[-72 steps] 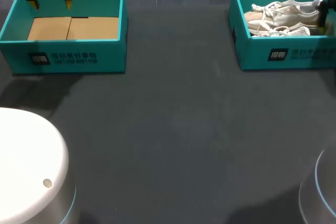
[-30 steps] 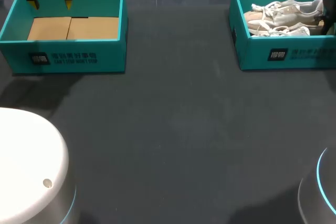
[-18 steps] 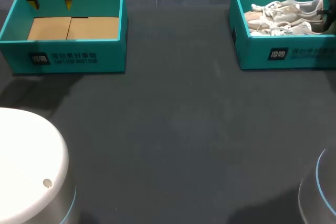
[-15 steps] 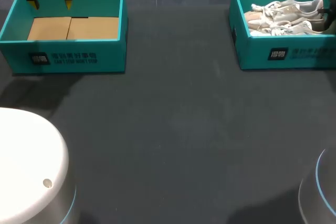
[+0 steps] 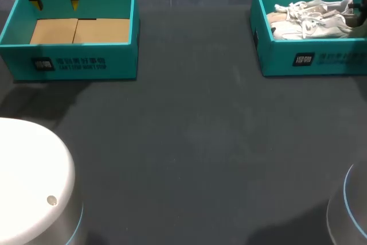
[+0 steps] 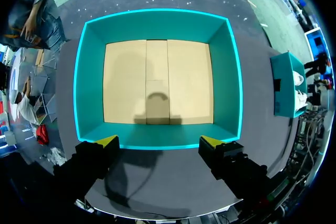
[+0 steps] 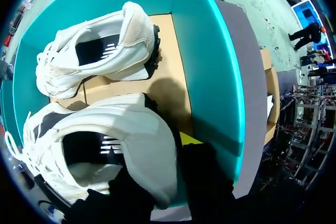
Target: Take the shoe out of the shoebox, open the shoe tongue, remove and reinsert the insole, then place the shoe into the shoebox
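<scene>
Two teal boxes stand well apart at the far side of the dark worktop [image 5: 189, 142] in the head view. The second teal box [image 5: 80, 64] is at the left with a tan cardboard floor, and the shoebox [image 5: 309, 61] is at the right, holding a pair of white shoes [image 5: 309, 20] with loose laces. The left pincer [image 5: 55, 3] hangs over the far wall of the second teal box, its two yellow tips set apart. The right arm [image 5: 362, 10] comes in at the edge, beside the heel end of the shoes, and from here I cannot tell how its fingers stand. From the left wrist, the left pincer [image 6: 158, 141] is spread wide, touching nothing, with one yellow tip near each near corner of the second teal box [image 6: 157, 24], whose tan floor lies ahead of it. From the right wrist, both shoes lie side by side inside the shoebox [image 7: 210, 66], heels toward the right. The farther shoe [image 7: 94, 56] rests on the tan floor. The right pincer [image 7: 163, 156] pinches the heel of the nearer shoe [image 7: 121, 140]: one dark finger reaches down inside the collar, and the other, showing its yellow tip, presses the outside of the heel, close to the teal wall.
</scene>
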